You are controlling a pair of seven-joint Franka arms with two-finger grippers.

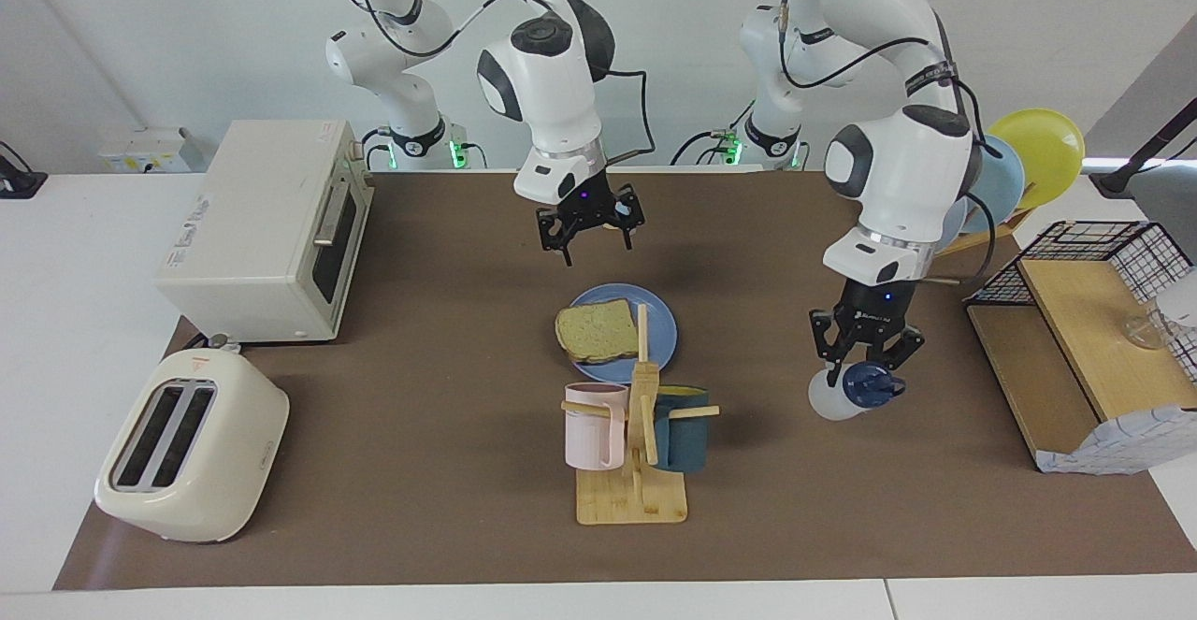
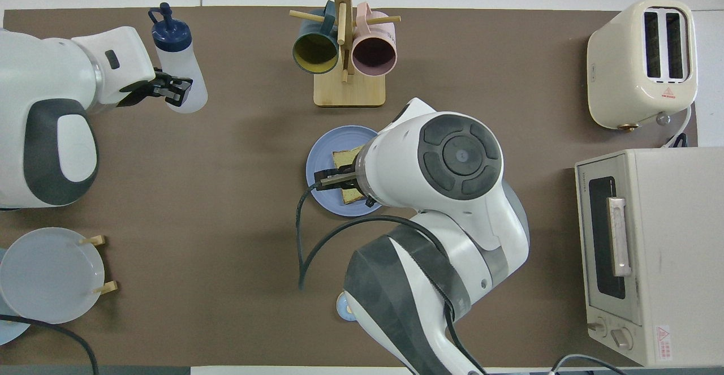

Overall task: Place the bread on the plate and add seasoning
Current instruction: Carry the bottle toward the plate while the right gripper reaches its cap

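The bread [image 1: 594, 330] lies flat on the blue plate [image 1: 664, 330] at the centre of the facing view, just above the mug rack [image 1: 636, 442]. The right gripper [image 1: 589, 227] hangs over the mat above the plate, fingers apart and empty. Right of centre, the left gripper [image 1: 865, 358] is clamped on the seasoning bottle [image 1: 846, 394], held tilted in the air.
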